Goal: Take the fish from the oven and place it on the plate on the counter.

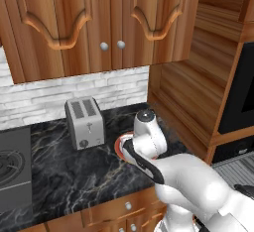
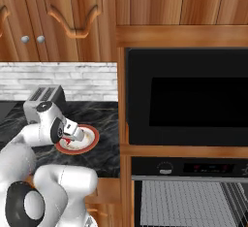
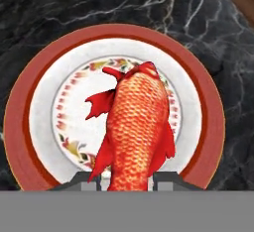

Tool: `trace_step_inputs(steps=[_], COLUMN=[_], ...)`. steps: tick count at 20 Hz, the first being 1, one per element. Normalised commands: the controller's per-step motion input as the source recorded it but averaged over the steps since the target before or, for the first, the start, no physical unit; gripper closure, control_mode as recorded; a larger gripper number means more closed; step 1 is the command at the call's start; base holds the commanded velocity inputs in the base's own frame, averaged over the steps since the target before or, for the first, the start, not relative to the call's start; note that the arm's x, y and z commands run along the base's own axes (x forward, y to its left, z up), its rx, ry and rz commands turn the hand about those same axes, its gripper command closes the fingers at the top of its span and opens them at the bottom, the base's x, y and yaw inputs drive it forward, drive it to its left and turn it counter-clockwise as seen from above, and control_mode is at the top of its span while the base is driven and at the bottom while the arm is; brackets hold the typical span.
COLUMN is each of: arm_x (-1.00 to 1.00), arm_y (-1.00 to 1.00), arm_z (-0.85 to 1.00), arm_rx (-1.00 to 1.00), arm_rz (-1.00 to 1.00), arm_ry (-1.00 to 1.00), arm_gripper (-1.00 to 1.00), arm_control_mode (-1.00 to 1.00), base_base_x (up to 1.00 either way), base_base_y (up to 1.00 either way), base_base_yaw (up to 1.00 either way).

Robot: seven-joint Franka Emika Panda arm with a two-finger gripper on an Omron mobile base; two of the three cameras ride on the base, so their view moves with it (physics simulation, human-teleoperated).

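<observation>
We see the fingers (image 3: 128, 180) closed on the fish (image 3: 135, 127) in the hand view, one dark tip on each side of its body near the bottom of the picture, with the fish hanging between them. The red-orange fish lies over the white centre of the plate (image 3: 39, 127), its scaled body running up toward the far side of the floral ring; we cannot tell whether it touches the plate or hangs just above it. The plate's reddish-brown rim shows all around the fish, and the plate sits on the black marbled desk (image 3: 59, 3).

In the left base view the arm bends forward over the desk (image 1: 59, 176), and its wrist covers most of the plate (image 1: 119, 145), of which a strip of rim shows at the left of the arm. The toaster (image 1: 85, 122) stands near the plate, to its left, against the white brick wall (image 1: 39, 97). A stovetop (image 1: 12, 166) shows at the left edge.

In the right base view the hand hangs over the plate (image 2: 89, 141), and the toaster (image 2: 43, 97) stands behind the arm. To the right, a microwave (image 2: 189, 95) sits in the wooden wall unit, and below it the open oven's wire rack (image 2: 184, 202) shows, under a control panel with a knob (image 2: 165, 168)
</observation>
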Motion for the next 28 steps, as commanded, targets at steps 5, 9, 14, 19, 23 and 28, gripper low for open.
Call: trace_step_inputs(steps=[5, 9, 14, 19, 23, 28], arm_x=[0.32, 0.31, 0.06, 0.04, -0.07, -0.22], arm_y=[0.07, 0.0, 0.0, 0.0, 0.0, -0.03], arm_z=[-0.28, -0.37, -0.37, -0.44, -0.53, -0.04], arm_rx=[0.0, 0.0, 0.0, 0.0, 0.0, 0.01], arm_rz=[-0.02, -0.01, 0.0, 0.0, 0.0, 0.0], arm_ry=[0.04, 0.11, 0.21, 0.17, 0.03, -0.19], arm_gripper=[1.0, 1.0, 1.0, 1.0, -1.0, -1.0], arm_control_mode=[-1.0, -1.0, -1.0, -1.0, -1.0, -1.0], base_base_x=[0.0, 0.0, 0.0, 0.0, 0.0, 0.0], base_base_y=[0.0, 0.0, 0.0, 0.0, 0.0, 0.0], base_base_yaw=[0.0, 0.0, 0.0, 0.0, 0.0, 0.0])
